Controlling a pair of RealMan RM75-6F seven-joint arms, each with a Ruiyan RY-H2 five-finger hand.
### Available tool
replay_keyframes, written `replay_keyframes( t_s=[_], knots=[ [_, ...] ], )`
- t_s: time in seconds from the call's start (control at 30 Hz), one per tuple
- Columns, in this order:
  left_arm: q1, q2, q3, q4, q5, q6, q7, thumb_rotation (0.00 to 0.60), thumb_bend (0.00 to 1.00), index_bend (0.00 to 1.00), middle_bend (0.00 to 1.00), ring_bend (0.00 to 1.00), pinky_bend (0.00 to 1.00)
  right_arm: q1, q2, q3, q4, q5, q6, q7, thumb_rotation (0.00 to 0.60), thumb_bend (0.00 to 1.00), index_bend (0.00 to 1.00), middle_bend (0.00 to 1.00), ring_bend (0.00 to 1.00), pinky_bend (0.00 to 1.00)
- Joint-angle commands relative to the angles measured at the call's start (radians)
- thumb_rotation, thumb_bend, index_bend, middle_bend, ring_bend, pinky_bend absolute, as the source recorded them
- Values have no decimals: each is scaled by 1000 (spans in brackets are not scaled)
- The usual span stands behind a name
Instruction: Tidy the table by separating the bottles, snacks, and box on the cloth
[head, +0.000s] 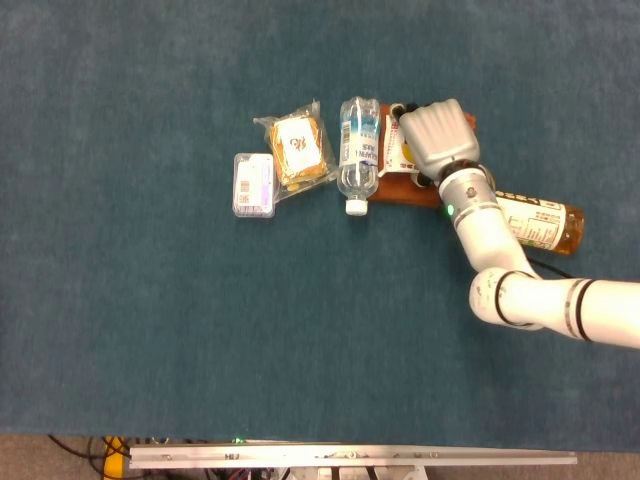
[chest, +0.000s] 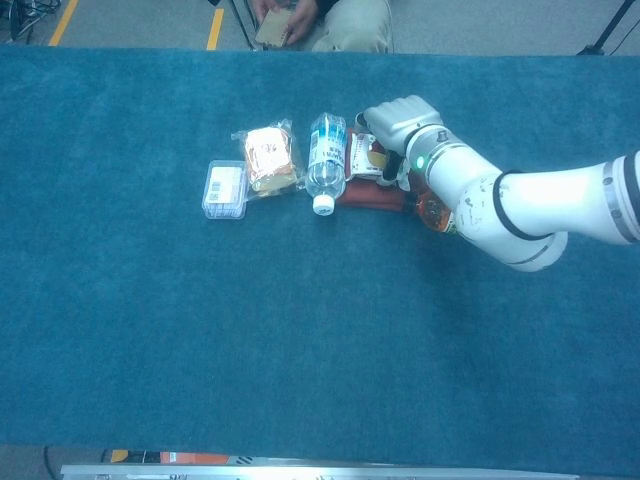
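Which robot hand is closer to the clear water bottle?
Right. The right hand rests on the box just beside the water bottle; the left hand is out of view.

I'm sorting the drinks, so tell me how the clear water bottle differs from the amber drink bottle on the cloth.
The water bottle is clear with a white cap and blue label; the amber bottle holds brownish liquid under a white label. The water bottle lies in full view, cap toward the robot; the amber bottle lies across, largely hidden under the right arm. The water bottle sits left of the box, the amber one right of it. Both lie on their sides.
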Motion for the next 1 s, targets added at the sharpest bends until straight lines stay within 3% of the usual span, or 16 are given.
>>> replay_keyframes(
  t_s=[0.03,0.2,0.57,0.77,1.0],
  knots=[
    [0,0,0,1,0,0,0,600,419,109,123,65,37,-13,25,8,-28,-21,8,21,600,212,240,325,416,721],
    [-1,-3,1,-1,2,-2,5,600,418,109,123,65,38,-37,80,21,-105,-65,11,73,600,211,241,325,420,725],
    [-1,6,0,-23,10,8,27,600,418,109,123,65,38,-94,262,41,-419,-261,20,219,600,208,259,338,420,725],
    [0,10,1,-38,16,13,35,600,418,109,123,65,37,-85,283,-2,-538,-361,-15,231,600,206,262,343,420,725],
    [11,18,4,-44,15,27,32,600,418,109,123,65,38,-48,247,-57,-583,-408,-54,205,600,205,262,343,420,725]
  ],
)
